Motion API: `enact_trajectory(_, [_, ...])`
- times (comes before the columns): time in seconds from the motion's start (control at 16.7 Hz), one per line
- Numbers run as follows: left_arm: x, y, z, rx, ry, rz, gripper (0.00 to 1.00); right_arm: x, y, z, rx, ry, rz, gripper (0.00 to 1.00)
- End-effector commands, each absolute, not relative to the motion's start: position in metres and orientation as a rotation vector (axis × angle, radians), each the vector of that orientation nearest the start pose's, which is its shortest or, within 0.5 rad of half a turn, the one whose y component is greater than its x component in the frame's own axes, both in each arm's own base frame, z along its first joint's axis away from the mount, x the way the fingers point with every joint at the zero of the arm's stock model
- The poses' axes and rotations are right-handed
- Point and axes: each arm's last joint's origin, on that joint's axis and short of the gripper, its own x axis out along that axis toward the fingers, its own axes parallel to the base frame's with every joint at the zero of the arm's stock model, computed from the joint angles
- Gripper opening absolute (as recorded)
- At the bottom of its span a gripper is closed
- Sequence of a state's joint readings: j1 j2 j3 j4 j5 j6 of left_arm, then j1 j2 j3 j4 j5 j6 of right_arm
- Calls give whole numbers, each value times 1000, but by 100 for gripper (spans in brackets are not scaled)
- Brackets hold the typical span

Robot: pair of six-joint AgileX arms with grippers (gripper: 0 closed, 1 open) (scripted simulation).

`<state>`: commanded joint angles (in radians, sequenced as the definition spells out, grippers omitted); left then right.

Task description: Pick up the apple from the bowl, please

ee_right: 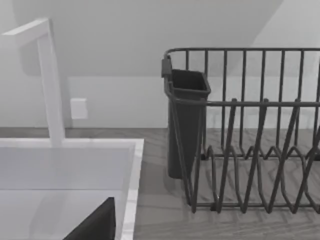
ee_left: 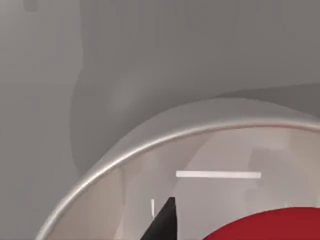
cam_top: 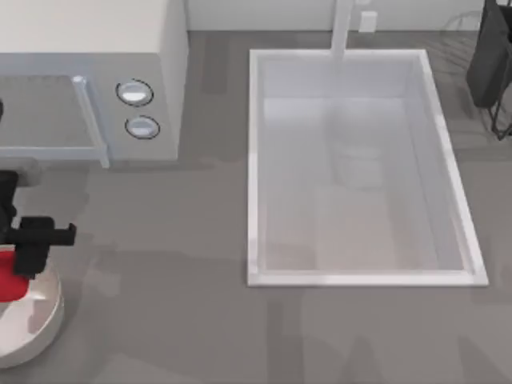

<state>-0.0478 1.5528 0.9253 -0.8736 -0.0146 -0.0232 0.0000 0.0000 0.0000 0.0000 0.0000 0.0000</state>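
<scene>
1. No brand, label or readable writing appears on any object.
2. In the top view, the left end effector (cam_top: 32, 244) hangs over the cream bowl (cam_top: 44, 324) at the counter's (cam_top: 160, 320) left edge, directly above the red apple (cam_top: 10, 276), which lies inside the bowl.
3. Bowl and apple are both cut off by the frame edge, and the arm hides part of the apple.
4. The left wrist view adds the bowl's rim (ee_left: 150, 142), the apple's top (ee_left: 270, 227) and one dark fingertip (ee_left: 165, 222) beside it.
5. Whether the fingers grip the apple, I cannot tell.
6. The right wrist view faces the sink (ee_right: 65, 170), faucet (ee_right: 50, 85) and dish rack (ee_right: 250, 135).
</scene>
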Motion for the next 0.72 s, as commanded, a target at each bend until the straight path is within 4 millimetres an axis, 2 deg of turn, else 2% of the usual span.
enact_trajectory(0.24, [273,-12,248,29,1524,-8,0,106,-1,160,0,0,0,100])
enact_trajectory(0.48, [257,-11,326,29,1520,-8,0,106,-1,160,0,0,0,100])
enact_trajectory(0.6, [245,-10,353,28,1503,-9,0,106,-1,160,0,0,0,100])
enact_trajectory(0.72, [237,-9,368,27,1489,-9,0,106,-1,160,0,0,0,100])
